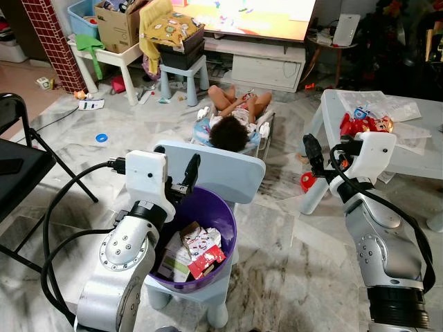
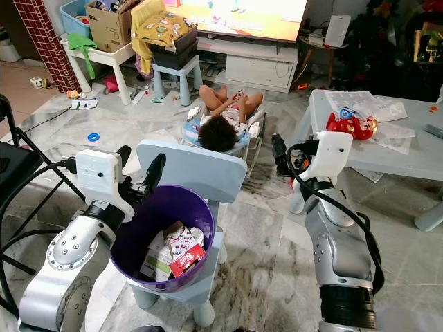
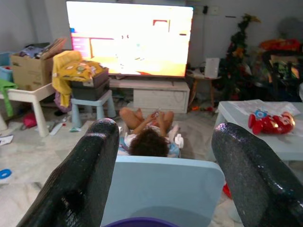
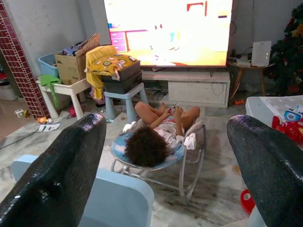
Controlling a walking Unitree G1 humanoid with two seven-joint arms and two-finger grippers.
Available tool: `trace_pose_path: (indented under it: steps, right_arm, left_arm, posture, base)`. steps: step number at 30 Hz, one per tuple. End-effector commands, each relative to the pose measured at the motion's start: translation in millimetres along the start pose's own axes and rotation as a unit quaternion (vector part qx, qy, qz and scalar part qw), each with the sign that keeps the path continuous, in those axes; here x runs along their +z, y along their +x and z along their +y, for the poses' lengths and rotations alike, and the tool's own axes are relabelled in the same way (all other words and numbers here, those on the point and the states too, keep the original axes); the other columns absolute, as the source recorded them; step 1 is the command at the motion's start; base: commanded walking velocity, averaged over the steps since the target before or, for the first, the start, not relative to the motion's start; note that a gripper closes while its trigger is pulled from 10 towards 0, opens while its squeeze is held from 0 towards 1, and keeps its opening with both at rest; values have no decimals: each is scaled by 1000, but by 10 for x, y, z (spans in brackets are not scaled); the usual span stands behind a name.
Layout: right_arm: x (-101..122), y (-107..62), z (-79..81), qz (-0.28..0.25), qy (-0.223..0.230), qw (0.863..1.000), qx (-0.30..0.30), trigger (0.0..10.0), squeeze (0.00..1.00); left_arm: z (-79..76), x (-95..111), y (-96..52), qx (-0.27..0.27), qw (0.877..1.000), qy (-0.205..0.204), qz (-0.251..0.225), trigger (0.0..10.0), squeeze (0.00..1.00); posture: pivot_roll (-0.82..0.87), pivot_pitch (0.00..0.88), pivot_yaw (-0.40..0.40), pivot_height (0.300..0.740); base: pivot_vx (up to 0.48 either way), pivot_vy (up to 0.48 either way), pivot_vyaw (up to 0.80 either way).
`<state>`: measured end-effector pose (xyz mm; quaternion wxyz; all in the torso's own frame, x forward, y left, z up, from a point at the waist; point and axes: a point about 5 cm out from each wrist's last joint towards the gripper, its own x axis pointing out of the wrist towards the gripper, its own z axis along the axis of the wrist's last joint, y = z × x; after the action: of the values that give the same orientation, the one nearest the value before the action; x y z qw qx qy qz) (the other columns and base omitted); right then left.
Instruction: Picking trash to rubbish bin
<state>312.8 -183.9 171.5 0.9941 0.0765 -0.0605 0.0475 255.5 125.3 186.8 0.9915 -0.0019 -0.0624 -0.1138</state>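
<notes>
L gripper hovers at the back-left rim of the rubbish bin, fingers spread wide per L wrist view, nothing between them; black fingers look rough, grainy, rounded at tips. Can't tell if a fingertip touches the rim.

Bin: round, glossy purple plastic bowl shape, sitting on the seat of a small pale-blue plastic chair w/ smooth curved backrest. Inside the bin: trash, crumpled paper/card wrappers, white w/ red print, plus a red-and-white packet on top.

Beyond the chair, a person lies in a low bouncer seat on the marbled tile floor, facing a bright TV.

R gripper is held up in the air, beside the corner of a low pale-grey table, well apart from the bin. R wrist view shows its fingers wide apart, empty, same grainy black surface.

On the table: a red plush toy and clear crinkly plastic wrap.

Far L: black metal-frame chair, brick-pattern column, cardboard box on a white bench.
</notes>
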Motion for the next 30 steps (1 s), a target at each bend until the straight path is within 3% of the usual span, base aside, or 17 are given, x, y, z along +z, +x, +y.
trace_pose_path:
  steps: [1,15,16,17,18,30]
  right_arm:
    - [68,-28,-50,-16,-9,1000,-14,10000,1000]
    - [66,-89,-165,2,-35,999,-36,10000,1000]
    - [58,-92,-166,5,-33,999,-37,10000,604]
    - [51,-95,-168,7,-33,999,-38,10000,114]
    - [45,-96,-166,10,-34,999,-37,10000,0]
    - [63,-73,-176,19,-45,998,-30,10000,0]
  left_arm:
    - [36,-22,-10,11,1000,2,4,10000,0]
    - [55,-57,6,14,999,-32,14,10000,0]
    - [59,-57,8,16,999,-33,14,10000,0]
    - [64,-56,11,18,999,-36,14,10000,0]
    - [73,-55,15,22,999,-42,14,10000,0]
    - [48,-59,21,22,998,-59,14,10000,0]
  posture:
    - [110,72,-53,740]
    - [102,74,-52,740]
    - [102,74,-52,740]
    - [100,76,-54,740]
    - [100,76,-55,740]
    - [86,87,-71,740]
  base:
    - [0,0,0]
    - [0,0,-35]
    - [0,0,-800]
    - [0,0,-800]
    - [0,0,-800]
    - [0,0,-800]
